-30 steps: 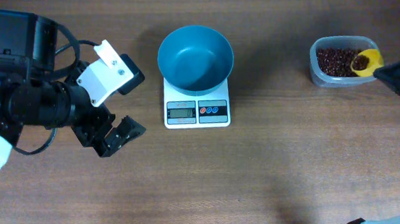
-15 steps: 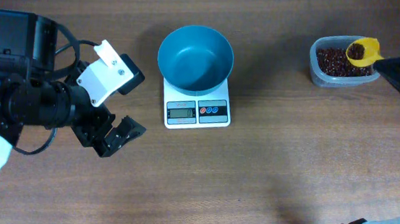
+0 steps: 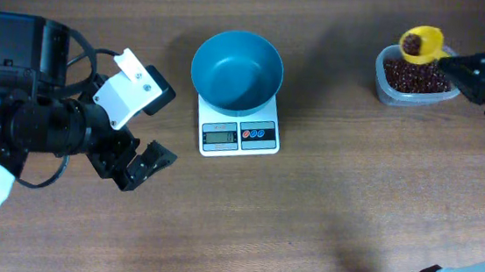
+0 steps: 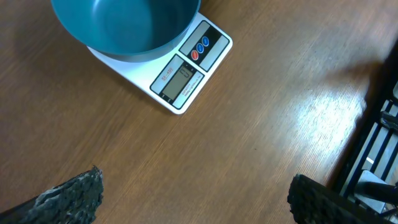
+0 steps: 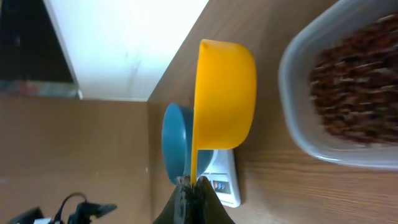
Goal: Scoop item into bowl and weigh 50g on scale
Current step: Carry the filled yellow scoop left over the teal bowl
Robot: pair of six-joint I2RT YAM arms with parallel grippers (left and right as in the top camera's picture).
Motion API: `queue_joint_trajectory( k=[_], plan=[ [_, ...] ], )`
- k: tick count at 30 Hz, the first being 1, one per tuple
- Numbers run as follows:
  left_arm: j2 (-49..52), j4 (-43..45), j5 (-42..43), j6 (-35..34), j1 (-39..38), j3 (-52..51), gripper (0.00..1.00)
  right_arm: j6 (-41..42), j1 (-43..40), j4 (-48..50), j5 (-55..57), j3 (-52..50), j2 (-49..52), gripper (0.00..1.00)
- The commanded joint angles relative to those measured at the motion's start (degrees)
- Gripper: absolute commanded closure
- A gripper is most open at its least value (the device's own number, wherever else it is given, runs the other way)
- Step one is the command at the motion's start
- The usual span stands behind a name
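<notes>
The teal-blue bowl stands empty on the white scale; both also show in the left wrist view, bowl and scale. Red-brown beans fill a clear tub at the far right, also in the right wrist view. My right gripper is shut on the handle of a yellow scoop that holds beans above the tub's left end; it shows in the right wrist view. My left gripper is open and empty, left of the scale.
The wooden table's far edge meets a white wall. A dark frame stands past the table's edge in the left wrist view. A cable loops behind the left arm.
My right gripper has lifted the scoop with beans out of the tub and moved it left and up. The left arm has not moved.
</notes>
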Motion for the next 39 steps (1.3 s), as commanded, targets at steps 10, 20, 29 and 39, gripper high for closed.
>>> queue_joint_trajectory(
  k=[10, 20, 29, 39],
  plan=[
    [0.0, 0.1, 1.0, -0.8, -0.2, 0.5, 0.01, 3.4, 22.6, 6.7, -2.2, 0.8, 0.1, 0.96],
    [0.0, 0.1, 1.0, -0.8, -0.2, 0.5, 0.01, 11.7, 36.7, 24.2, -1.4, 0.7, 0.1, 0.96],
    [0.0, 0.1, 1.0, -0.8, -0.2, 0.5, 0.01, -2.4, 36.9, 24.3, 6.6, 0.7, 0.1, 0.96],
    [0.0, 0.1, 1.0, -0.8, -0.2, 0.5, 0.01, -10.3, 37.9, 24.7, 13.0, 0.8, 0.0, 0.96]
  ],
)
